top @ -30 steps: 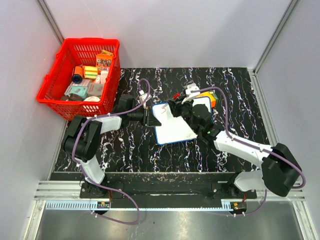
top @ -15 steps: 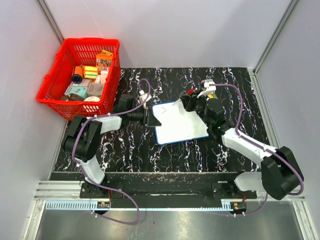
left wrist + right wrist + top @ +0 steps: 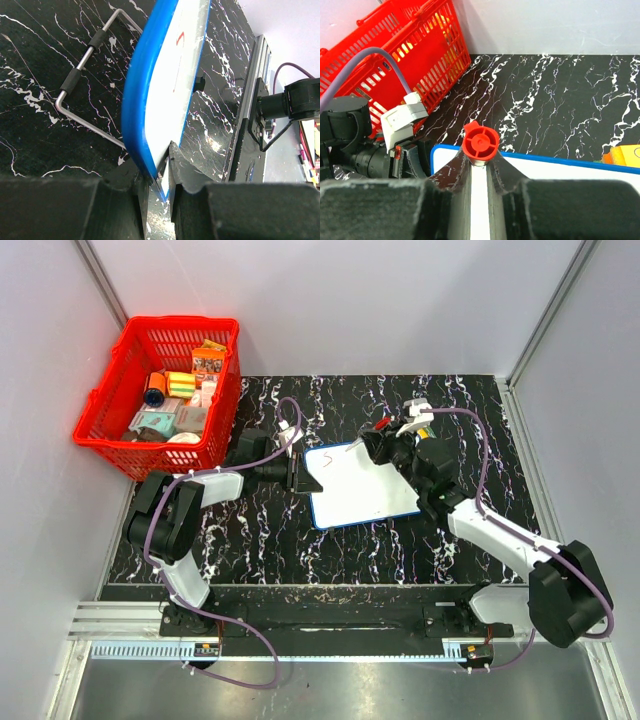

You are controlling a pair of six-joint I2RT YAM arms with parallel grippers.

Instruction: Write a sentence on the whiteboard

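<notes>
Black marbled worktop [image 3: 260, 540] lay beneath it all. Your left jaws stood nearly shut, pinching the blue-framed left edge of the whiteboard [image 3: 365, 485], which sat mid-worktop and seemed raised at a tilt. Your right jaws were closed narrowly on a red-ended marker [image 3: 480, 142], aimed at the board's far-left corner beside the first red stroke of the sentence [image 3: 352, 456]. I could not tell whether the tip touched. Pressing hard risked pivoting the board in that thin pinch and smearing the line. Your left arm [image 3: 215, 485] reached rightward, low. Your right arm [image 3: 480, 525] stretched far and left, wrist nearly level.
</notes>
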